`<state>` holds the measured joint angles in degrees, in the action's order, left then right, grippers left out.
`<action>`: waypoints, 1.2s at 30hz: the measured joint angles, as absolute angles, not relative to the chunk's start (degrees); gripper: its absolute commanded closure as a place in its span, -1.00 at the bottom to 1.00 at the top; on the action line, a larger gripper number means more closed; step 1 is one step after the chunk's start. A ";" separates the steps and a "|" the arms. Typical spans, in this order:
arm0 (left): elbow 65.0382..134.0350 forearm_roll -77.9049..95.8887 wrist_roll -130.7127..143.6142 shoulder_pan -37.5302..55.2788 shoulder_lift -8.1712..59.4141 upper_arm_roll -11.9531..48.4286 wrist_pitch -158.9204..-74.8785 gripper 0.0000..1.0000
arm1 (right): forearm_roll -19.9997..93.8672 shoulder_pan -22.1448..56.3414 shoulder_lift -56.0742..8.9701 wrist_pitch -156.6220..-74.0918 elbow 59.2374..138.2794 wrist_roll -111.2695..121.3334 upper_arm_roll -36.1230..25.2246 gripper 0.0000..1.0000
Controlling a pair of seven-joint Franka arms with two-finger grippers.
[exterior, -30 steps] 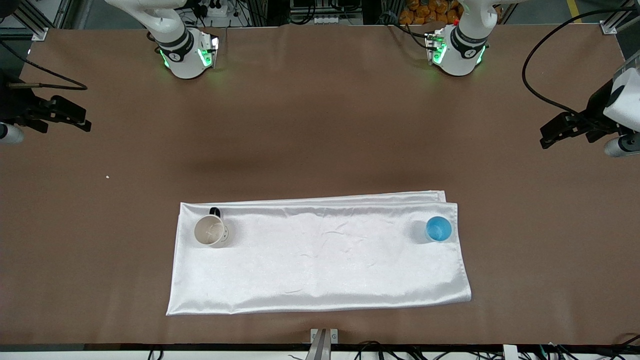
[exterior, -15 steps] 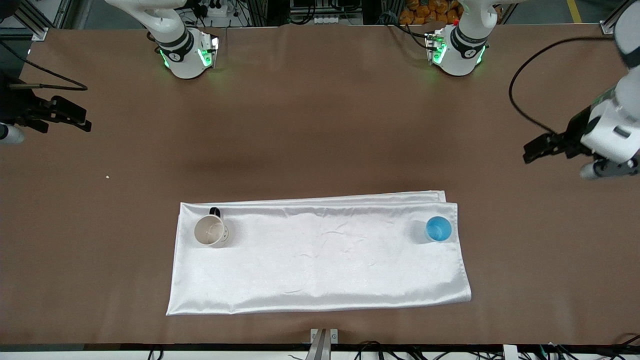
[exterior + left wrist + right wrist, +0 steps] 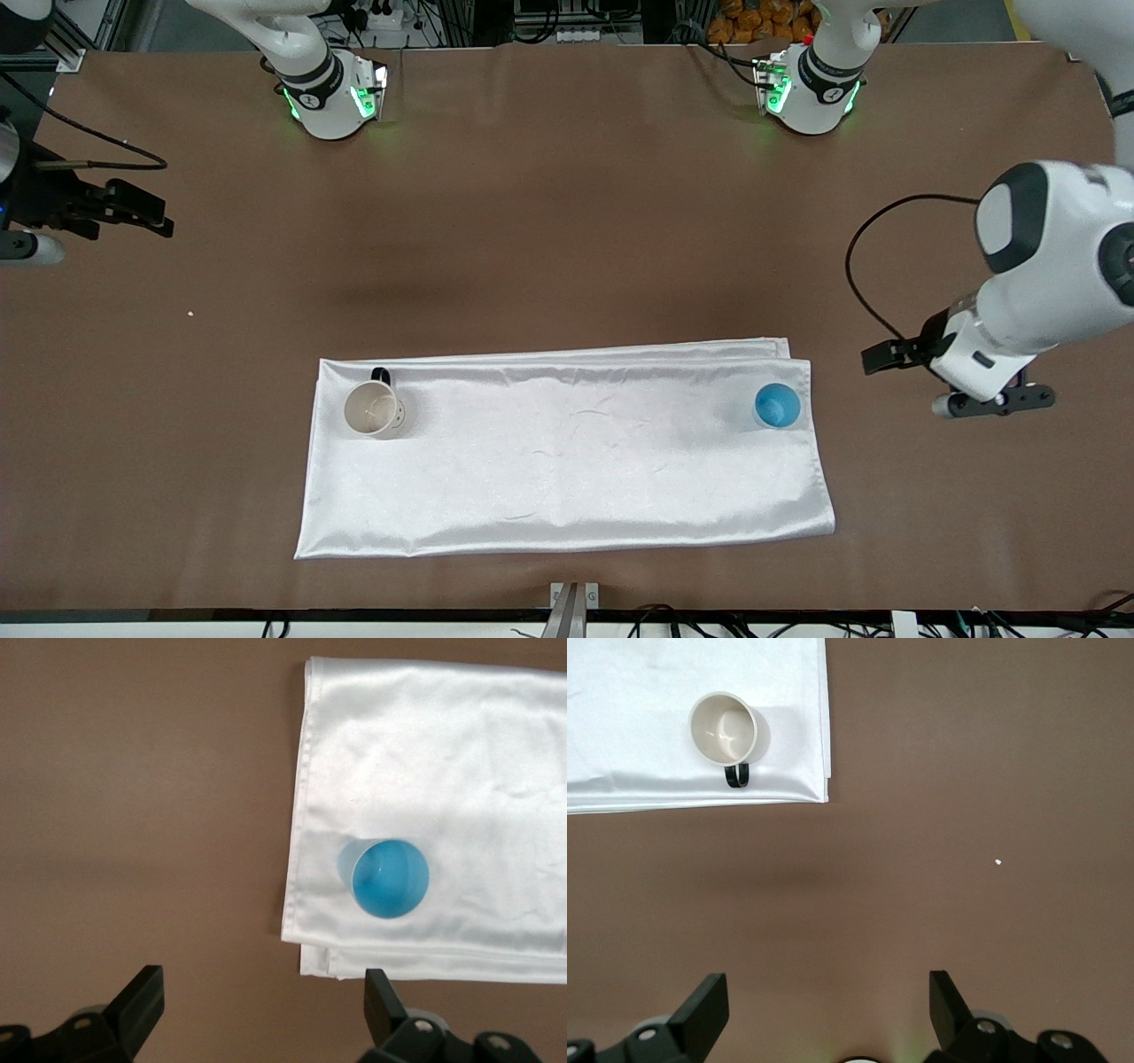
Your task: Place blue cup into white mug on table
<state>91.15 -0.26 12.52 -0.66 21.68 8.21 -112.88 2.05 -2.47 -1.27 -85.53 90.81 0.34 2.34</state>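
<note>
Bright-blue plastic marks the blue cup (image 3: 777, 406), which stands upright and mouth-up on the white satin cloth (image 3: 567, 461), close to the cloth's edge at the left arm's end of the table (image 3: 567, 221). The white mug (image 3: 375, 410) also stands upright on the cloth, at the right arm's end and well apart from the cup, its black handle turned away from the front camera. Both mouths face up, so the cup can probably be lowered straight into the mug once carried across. The left gripper (image 3: 912, 377) hangs over bare tabletop just beside the cloth's edge, near the cup but not touching it; in the left wrist view its 2 fingers (image 3: 142, 992) stand wide apart and hold nothing, with the cup (image 3: 386, 877) in sight ahead, which suggests an approach for a grasp from above. The right gripper (image 3: 133, 213) waits over bare table at the right arm's end, its fingers (image 3: 707, 1001) likewise spread and empty, the mug (image 3: 725, 730) visible from its wrist camera. Nothing is lifted yet, so the task seems to be at its start.
</note>
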 measured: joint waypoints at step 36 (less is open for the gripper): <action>91.57 -0.34 19.10 5.11 34.78 8.05 -128.37 -1.00 | 2.39 1.95 -2.99 -107.80 109.24 0.32 2.74 -1.00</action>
